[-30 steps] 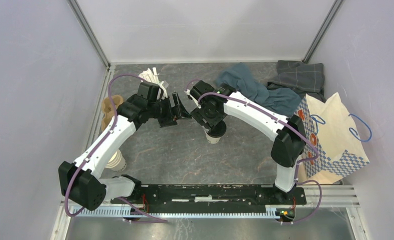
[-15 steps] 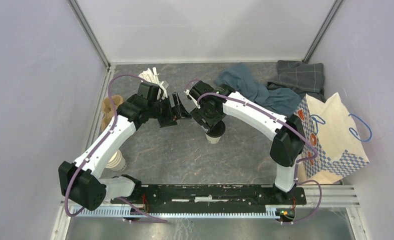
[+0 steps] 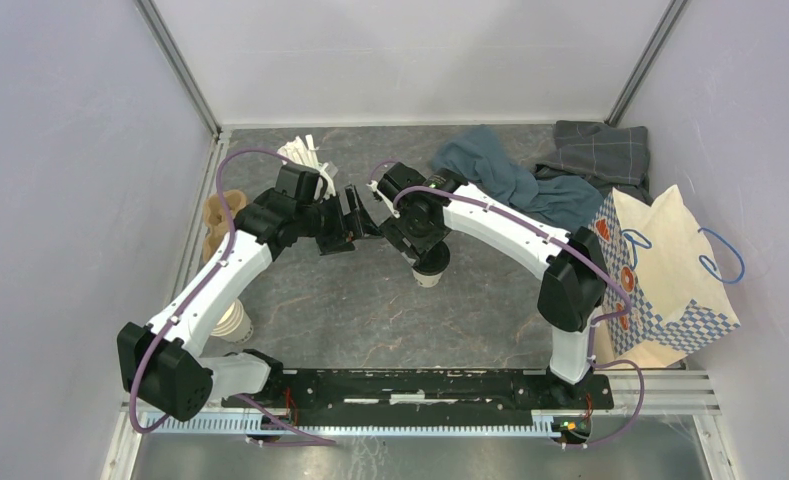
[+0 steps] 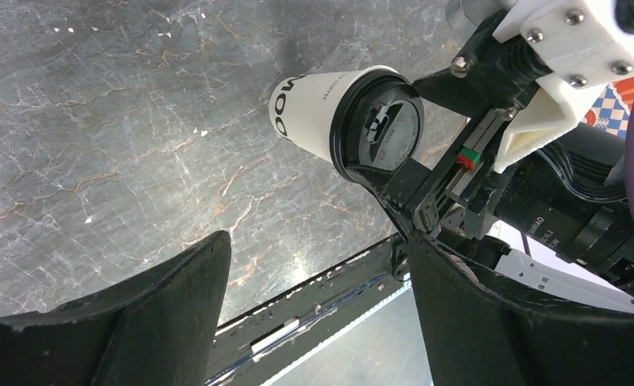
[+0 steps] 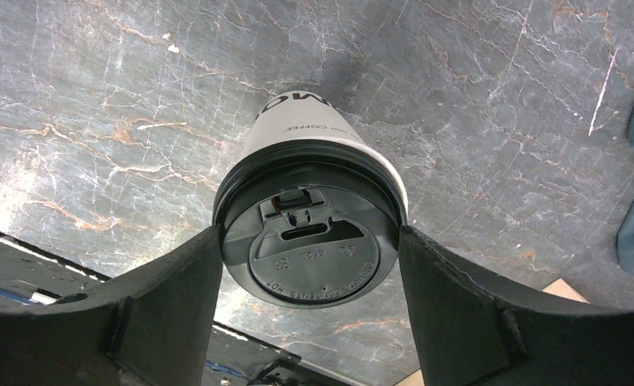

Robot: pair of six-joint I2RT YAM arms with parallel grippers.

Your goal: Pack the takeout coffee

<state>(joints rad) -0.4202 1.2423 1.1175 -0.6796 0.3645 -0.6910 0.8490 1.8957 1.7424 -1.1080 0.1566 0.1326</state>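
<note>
Here the coffee [image 3: 427,274] stands near the middle of the counter [image 3: 350,300]. From above it is only partly hidden under the right claw [image 3: 430,258], and most of its lid shows. The right wrist view gives what the top view hides. The claw is open around the black lid [image 5: 309,257], with one finger [image 5: 177,297] touching the rim on each side. The coffee is upright, and its base seems to rest on the counter. The left wrist view shows the same claw from the side, with black letters on the white wall. It shows also that the left claw [image 4: 317,241] is wide and holds nothing; there is only bare counter between its fingers. Only the top view shows the rest. The checked bag [image 3: 670,270] is at the right edge, well apart from the coffee. Two cloths [image 3: 500,170] lie at the far side, and the left claw is just beside the right one.
</note>
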